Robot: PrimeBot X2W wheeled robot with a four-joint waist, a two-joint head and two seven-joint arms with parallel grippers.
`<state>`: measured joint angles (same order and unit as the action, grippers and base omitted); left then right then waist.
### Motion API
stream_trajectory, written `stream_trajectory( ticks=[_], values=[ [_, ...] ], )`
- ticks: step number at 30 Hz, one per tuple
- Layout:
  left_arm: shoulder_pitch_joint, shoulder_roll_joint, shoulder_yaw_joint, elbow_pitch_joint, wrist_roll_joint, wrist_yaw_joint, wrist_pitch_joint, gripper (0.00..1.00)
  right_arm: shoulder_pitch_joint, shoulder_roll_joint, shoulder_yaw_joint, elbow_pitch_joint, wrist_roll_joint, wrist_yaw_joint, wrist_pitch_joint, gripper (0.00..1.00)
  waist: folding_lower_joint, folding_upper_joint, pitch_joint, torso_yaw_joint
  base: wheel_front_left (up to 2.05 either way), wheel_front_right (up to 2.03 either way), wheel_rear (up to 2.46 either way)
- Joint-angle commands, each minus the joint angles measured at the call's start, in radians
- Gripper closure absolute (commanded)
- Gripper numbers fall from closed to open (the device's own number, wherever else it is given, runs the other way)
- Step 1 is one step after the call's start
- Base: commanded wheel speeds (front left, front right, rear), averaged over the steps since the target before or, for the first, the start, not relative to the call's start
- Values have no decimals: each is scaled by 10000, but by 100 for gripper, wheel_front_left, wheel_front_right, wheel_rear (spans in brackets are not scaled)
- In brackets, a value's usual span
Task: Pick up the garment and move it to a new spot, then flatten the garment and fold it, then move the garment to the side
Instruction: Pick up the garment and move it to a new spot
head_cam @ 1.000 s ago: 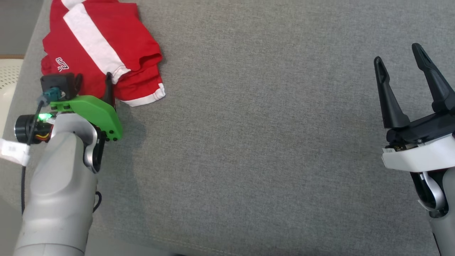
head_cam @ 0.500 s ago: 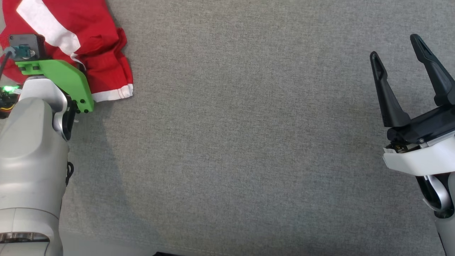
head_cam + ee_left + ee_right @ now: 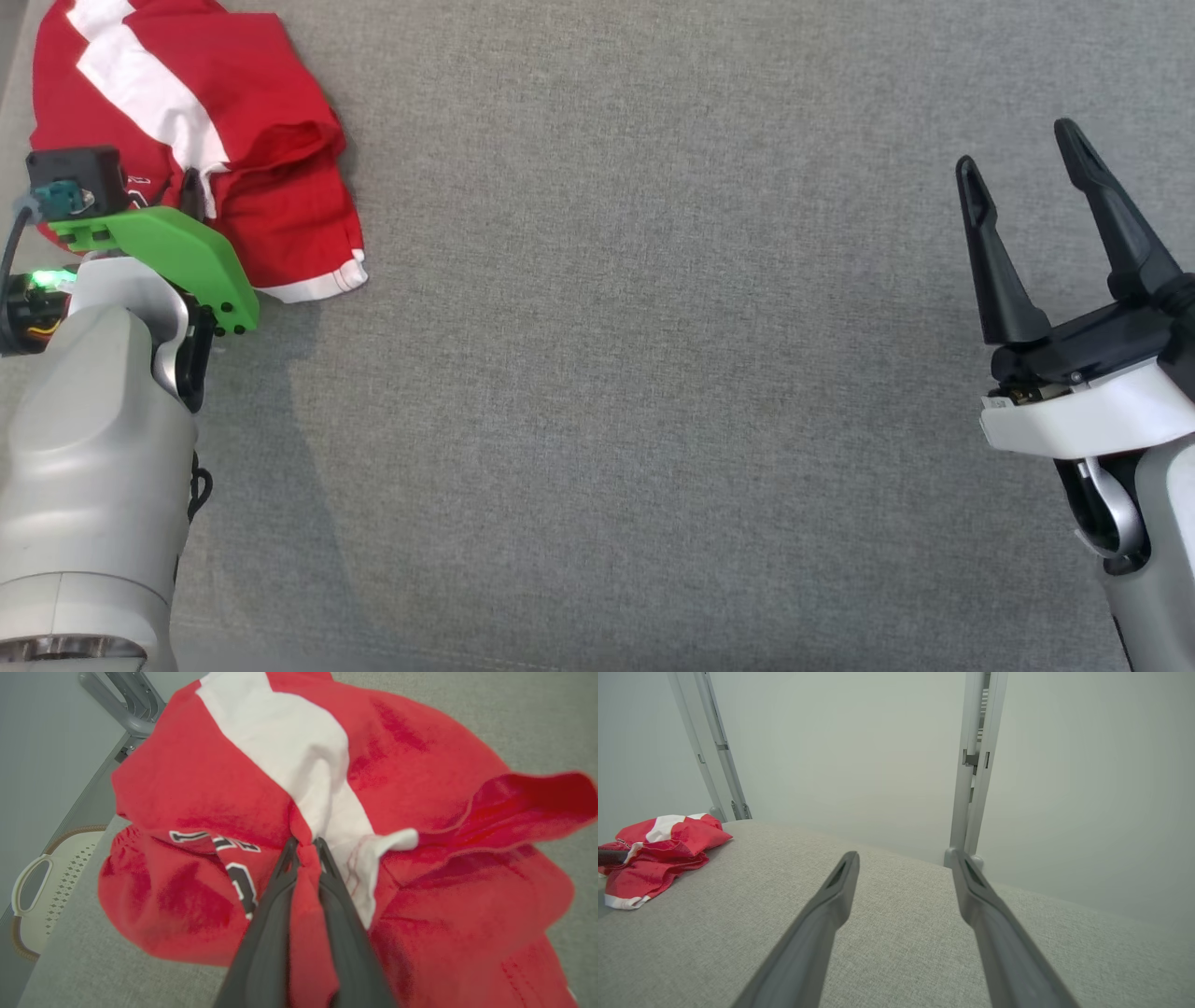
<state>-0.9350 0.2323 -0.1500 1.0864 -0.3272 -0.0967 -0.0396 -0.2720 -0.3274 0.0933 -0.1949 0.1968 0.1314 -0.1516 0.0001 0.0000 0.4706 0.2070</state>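
Left hand [image 3: 306,847] has closed — pinching garment [image 3: 196,784].

Grey cloth tabletop [image 3: 653,373] — pale basket [image 3: 70,868] beside it

The left hand [image 3: 306,847] is seen at the far left corner of the surface [image 3: 653,373]. Its two dark fingers are pressed together on a fold of the garment [image 3: 210,788]. The pale left forearm [image 3: 93,485] is stretched from the near left corner toward that hand. The right hand [image 3: 1018,151] is seen over the surface near the right edge. Its fingers are spread wide apart and pointed toward the far edge.
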Motion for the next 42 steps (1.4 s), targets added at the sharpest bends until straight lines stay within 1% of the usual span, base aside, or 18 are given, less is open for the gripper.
stream_trajectory(
  ticks=[1, 5, 8, 14, 18, 22, 24, 26, 27, 28, 32, 35, 37, 39, 42],
  values=[
    [209, -30, 55, -94, -128, -49, -306, 100, 165, 147, -69, 189, -54, -17, -122, 0, -1, 0, -758, -57, 0, 0, 0],
    [519, -157, -80, -334, -129, -101, -803, 100, 318, 486, -88, 615, -80, -17, -289, 0, -1, 0, -1385, -98, 0, 0, 0],
    [767, -357, -221, -645, -105, -138, -1037, 100, 482, 755, -71, 914, -163, -17, -398, 0, -1, 0, -1825, -133, 0, 0, 0],
    [1349, -970, -421, -1532, -361, -197, -1079, 100, 679, 1143, -7, 1360, -262, -17, -573, 0, -1, 0, -2440, -285, 0, 0, 0],
    [1863, -1403, -761, -2187, -385, -160, -966, 100, 695, 1325, -37, 1550, -281, -17, -641, 0, -1, 0, -2723, -475, 0, 0, 0],
    [2414, -1714, -1268, -2957, -433, 58, -924, 100, 695, 1472, -46, 1701, -280, -17, -710, 0, -1, 0, -2950, -707, 0, 0, 0],
    [2689, -1782, -1615, -3394, -535, 265, -957, 100, 691, 1507, -31, 1766, -278, -17, -742, 0, -1, 0, -3031, -833, 0, 0, 0],
    [2979, -1800, -2092, -3953, -1033, 490, -914, 100, 674, 1561, -25, 1822, -284, -17, -771, 0, -1, 0, -3085, -978, 0, 0, 0],
    [3121, -1806, -2518, -4315, -1288, 684, -908, 100, 663, 1588, -38, 1849, -284, -17, -790, 0, -1, 0, -3109, -1056, 0, 0, 0],
    [3216, -1809, -2856, -4606, -1572, 895, -909, 100, 658, 1588, -68, 1865, -286, -17, -804, 0, -1, 0, -3115, -1103, 0, 0, 0],
    [3526, -1799, -4444, -5763, -2866, 2052, -1046, 100, 567, 1588, -53, 1934, -266, -17, -826, 0, -1, 0, -3097, -1338, 0, 0, 0],
    [3500, -1793, -5544, -6303, -3657, 2881, -1257, 100, 471, 1560, 5, 1963, -250, -17, -861, 0, -1, 0, -3065, -1527, 0, 0, 0],
    [3478, -1790, -6083, -6579, -4310, 3356, -1490, 100, 450, 1544, 27, 2011, -247, -17, -875, 0, -1, 0, -3078, -1657, 0, 0, 0],
    [3358, -1799, -6744, -6673, -4716, 3707, -1663, 100, 419, 1550, 66, 2045, -229, -17, -890, 0, -1, 0, -3083, -1780, 0, 0, 0],
    [3174, -1788, -7576, -6665, -5242, 4051, -1866, 100, 361, 1556, 147, 2086, -210, -17, -882, 0, -1, 0, -3082, -1943, 0, 0, 0]
  ],
)
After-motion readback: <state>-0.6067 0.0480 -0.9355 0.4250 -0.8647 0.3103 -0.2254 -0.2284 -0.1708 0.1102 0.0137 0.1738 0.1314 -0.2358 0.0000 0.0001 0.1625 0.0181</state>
